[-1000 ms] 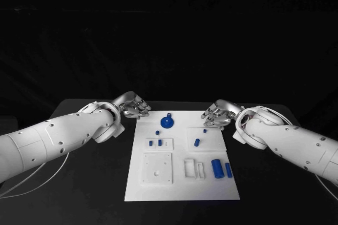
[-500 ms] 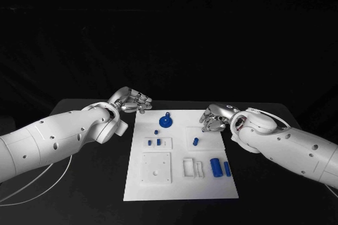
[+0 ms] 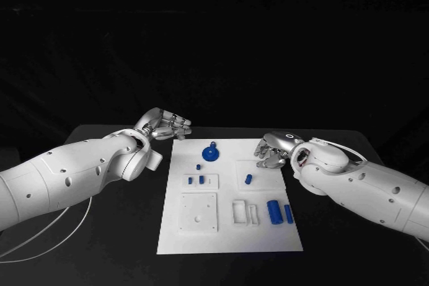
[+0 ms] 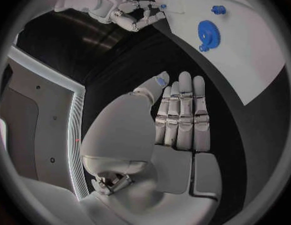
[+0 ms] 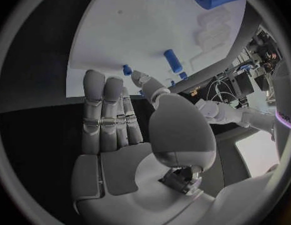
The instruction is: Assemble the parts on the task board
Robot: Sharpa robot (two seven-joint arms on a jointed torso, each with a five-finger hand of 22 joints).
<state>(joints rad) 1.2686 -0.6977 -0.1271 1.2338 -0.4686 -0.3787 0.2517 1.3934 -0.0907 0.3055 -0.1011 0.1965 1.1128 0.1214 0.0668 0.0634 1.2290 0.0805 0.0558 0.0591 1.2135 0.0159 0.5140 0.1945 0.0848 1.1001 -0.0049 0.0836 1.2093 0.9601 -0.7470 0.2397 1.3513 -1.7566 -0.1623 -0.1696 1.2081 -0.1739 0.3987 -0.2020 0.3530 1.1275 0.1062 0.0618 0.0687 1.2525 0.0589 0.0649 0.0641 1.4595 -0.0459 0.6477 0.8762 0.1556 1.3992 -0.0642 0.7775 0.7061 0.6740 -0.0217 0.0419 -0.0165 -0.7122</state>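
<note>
You are seeing the right hand [image 5: 130, 135] hovering flat and empty-palmed, fingers [image 5: 102, 110] together, over the task board's far right corner; blue parts [image 5: 173, 61] are lying on that board beyond the fingertips.

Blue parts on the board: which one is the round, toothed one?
The gear, at the board's far end between the two hands. It is a flat toothed disc; the other blue parts are small pegs or cylinders.

Background is sitting dark; light is hitting the task board [image 3: 230, 236] hardest, washing out its white surface. Wrist views are bending straight edges, dark vignette ringing each circle.
</note>
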